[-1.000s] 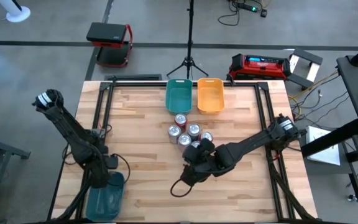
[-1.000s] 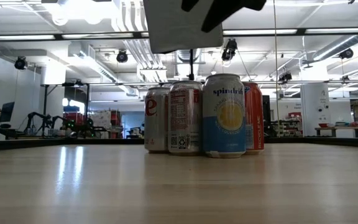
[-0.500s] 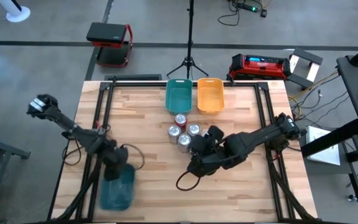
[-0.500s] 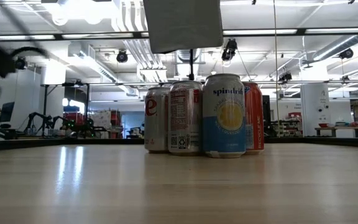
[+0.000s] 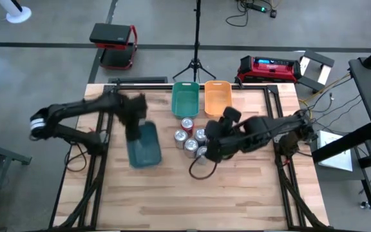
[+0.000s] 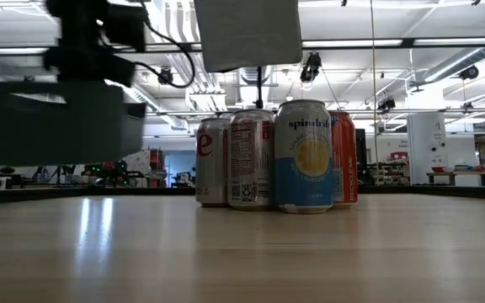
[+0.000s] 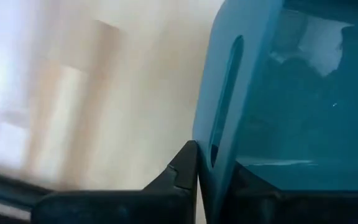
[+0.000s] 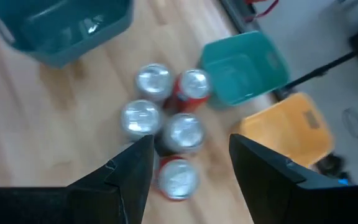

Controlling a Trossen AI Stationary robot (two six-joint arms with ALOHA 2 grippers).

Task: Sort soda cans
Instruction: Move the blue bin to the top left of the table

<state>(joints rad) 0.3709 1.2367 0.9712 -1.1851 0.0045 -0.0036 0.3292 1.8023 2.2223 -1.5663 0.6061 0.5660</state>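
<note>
Overhead straight down on whole table (image 5: 172,193); low level across it; wrists close, looking down; all but left wrist sharing cans (image 5: 190,134)

- We see bright, even overhead light w/ ceiling lamps (image 6: 99,17) glaring in low view.
- Sheen streaks the table (image 6: 242,252).
- Motion blur smears the dark teal bin (image 5: 143,144); both wrist views are soft.
</note>
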